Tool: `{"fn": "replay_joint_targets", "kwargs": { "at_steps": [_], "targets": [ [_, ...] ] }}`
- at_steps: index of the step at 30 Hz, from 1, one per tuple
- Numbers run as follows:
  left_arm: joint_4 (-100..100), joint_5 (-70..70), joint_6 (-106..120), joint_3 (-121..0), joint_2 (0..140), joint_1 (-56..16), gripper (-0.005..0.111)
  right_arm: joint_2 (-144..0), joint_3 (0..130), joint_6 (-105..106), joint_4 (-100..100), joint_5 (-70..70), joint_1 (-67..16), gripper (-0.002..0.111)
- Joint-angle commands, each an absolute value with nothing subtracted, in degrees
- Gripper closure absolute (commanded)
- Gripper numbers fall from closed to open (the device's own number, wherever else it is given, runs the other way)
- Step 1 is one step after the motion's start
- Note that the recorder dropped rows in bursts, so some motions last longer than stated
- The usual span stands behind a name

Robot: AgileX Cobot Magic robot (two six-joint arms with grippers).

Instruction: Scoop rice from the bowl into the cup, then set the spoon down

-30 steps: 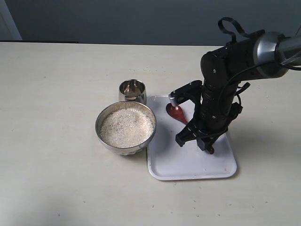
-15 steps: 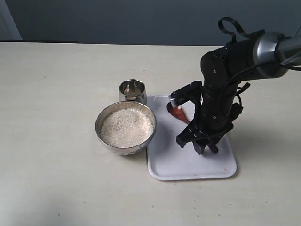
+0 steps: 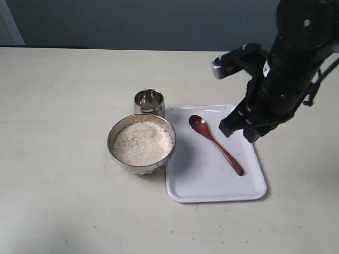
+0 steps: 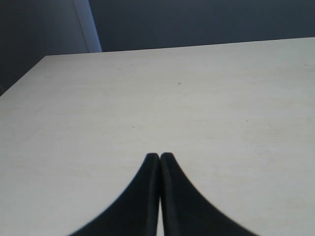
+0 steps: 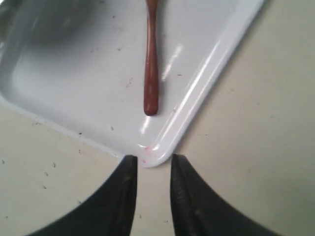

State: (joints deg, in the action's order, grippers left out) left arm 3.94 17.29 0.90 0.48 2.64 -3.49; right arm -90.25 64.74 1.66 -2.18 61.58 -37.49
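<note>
The spoon [image 3: 218, 146] lies flat in the white tray [image 3: 212, 196], free of any grip, its round end toward the cup [image 3: 149, 101] and its slim handle running diagonally toward the tray's near right corner. The bowl [image 3: 135, 168] stands on the counter [image 3: 63, 95] touching the tray's left edge, filled with rice [image 3: 142, 143]; the cup stands just behind it (what it holds cannot be told from here). The right gripper [image 3: 239, 132] hangs above the tray's right side, clear of the spoon. In the right wrist view its fingers [image 5: 129, 196] are a narrow gap apart with nothing between them, over a corner of the tray, the handle's tip close by. The left gripper [image 4: 160, 157] has its fingers pressed together and empty, above bare counter.
</note>
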Motion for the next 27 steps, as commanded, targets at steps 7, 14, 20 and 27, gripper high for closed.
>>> {"fn": "replay_joint_targets", "kwargs": {
  "at_steps": [7,14,20,27],
  "targets": [
    [4.0,16.5,0.5,0.0,2.7,-3.6,0.106,-67.9,64.7,-5.9,-8.5,69.6,-37.2,0.084],
    [4.0,16.5,0.5,0.0,2.7,-3.6,0.106,-59.9,64.7,-6.1,-9.4,70.0,-37.2,0.084],
    [4.0,16.6,0.5,0.0,2.7,-3.6,0.106,-56.2,64.7,-6.1,-14.2,66.8,-37.3,0.084],
    [4.0,16.6,0.5,0.0,2.7,-3.6,0.106,-45.1,60.3,-7.7,-13.3,47.4,-29.9,0.084]
  ]
}}
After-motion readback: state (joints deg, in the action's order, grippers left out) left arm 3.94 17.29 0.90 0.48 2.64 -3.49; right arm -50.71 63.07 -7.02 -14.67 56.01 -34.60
